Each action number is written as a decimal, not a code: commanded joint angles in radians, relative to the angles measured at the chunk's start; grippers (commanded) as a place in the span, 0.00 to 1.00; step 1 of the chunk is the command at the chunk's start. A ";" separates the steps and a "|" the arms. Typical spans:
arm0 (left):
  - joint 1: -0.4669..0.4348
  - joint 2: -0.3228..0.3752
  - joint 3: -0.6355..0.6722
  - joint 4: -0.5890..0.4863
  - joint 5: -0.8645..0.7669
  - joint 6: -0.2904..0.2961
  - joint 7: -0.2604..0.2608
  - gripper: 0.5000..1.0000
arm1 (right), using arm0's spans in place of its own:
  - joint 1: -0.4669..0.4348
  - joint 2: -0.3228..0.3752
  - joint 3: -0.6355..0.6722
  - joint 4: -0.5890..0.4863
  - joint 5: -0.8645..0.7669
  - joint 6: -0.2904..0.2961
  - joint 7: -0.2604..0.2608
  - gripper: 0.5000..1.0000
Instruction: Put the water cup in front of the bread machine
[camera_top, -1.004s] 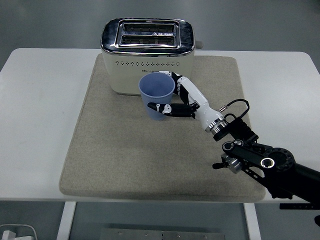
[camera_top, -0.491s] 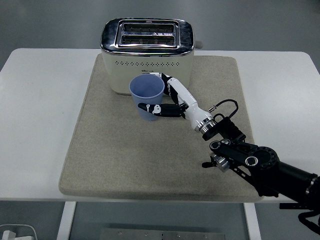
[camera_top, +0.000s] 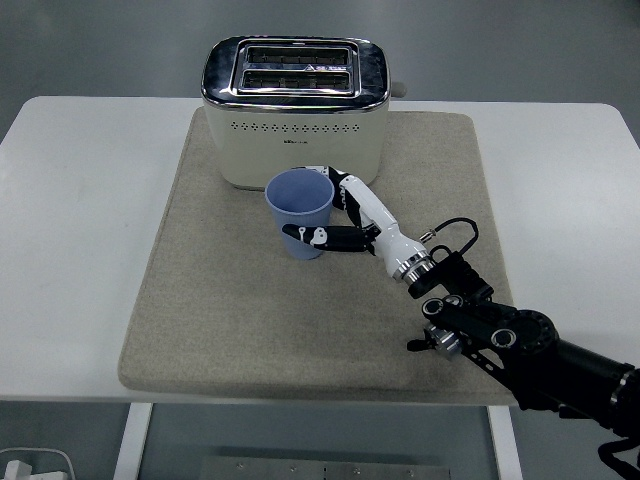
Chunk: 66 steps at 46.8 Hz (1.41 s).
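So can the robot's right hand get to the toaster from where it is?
Probably not yet: the right hand is wrapped around the blue cup, which sits between it and the toaster.

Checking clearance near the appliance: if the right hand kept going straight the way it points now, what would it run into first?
Probably the toaster. The right hand, shut on the blue cup, points up-left toward its front wall, though the gap between them is hard to judge.
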 joint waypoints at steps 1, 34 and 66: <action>0.001 0.000 0.000 0.000 0.000 0.000 0.000 1.00 | -0.013 0.000 0.000 0.000 -0.003 -0.001 0.000 0.01; 0.001 0.000 0.000 0.000 0.000 0.000 0.000 1.00 | -0.017 0.000 0.018 0.006 0.008 -0.007 0.000 0.83; 0.001 0.000 0.000 0.000 0.000 0.000 0.000 1.00 | -0.017 0.000 0.020 0.015 0.011 -0.006 0.000 0.83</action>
